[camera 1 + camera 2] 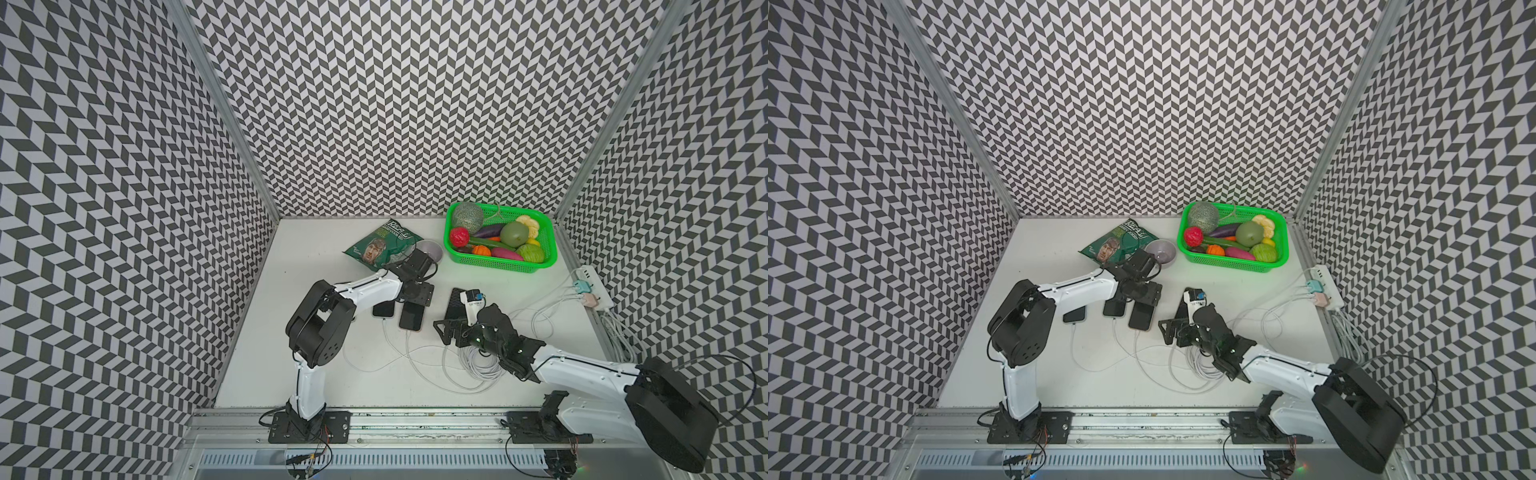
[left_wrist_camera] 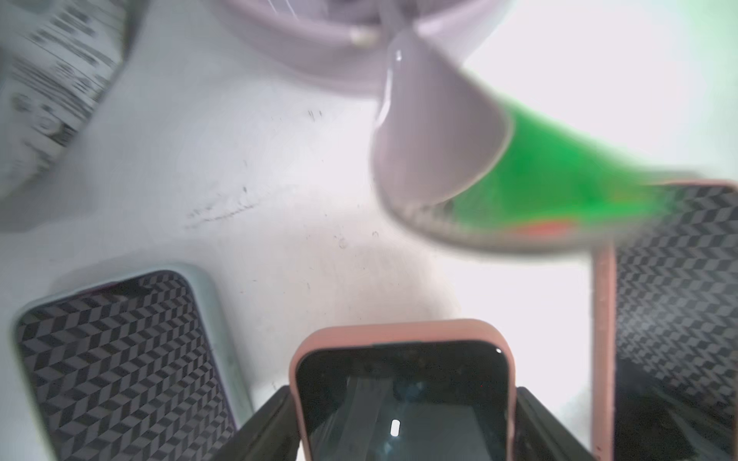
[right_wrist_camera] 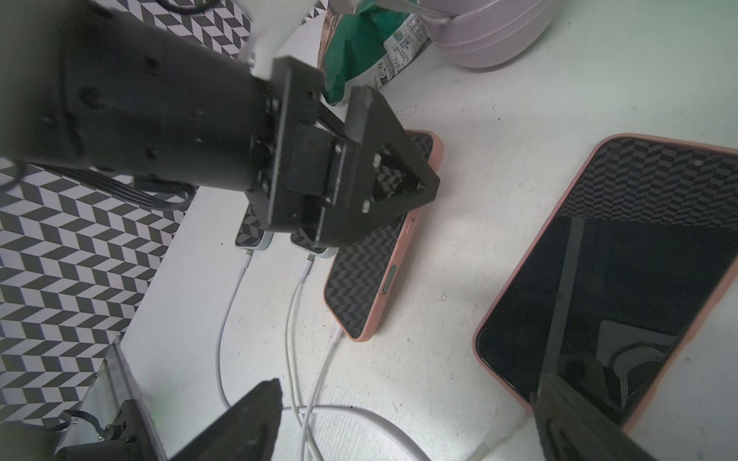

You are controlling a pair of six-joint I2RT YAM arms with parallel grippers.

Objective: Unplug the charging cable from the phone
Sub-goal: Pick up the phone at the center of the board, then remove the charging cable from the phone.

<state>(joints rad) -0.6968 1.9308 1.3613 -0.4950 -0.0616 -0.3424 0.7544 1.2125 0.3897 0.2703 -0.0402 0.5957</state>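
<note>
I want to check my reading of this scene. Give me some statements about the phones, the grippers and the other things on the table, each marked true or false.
1. The green basket holds toy fruit and vegetables. True.
2. The right gripper is shut on a cable. False: its jaws stand wide open and hold nothing.
3. The left gripper has its jaws on either side of a pink-cased phone. True.
4. The lilac bowl sits inside the basket. False: it stands on the table, beside the snack bag.
5. No phone has a cable plugged in. False: a white cable is plugged into a pale-cased phone, and its neighbour has one too.
</note>
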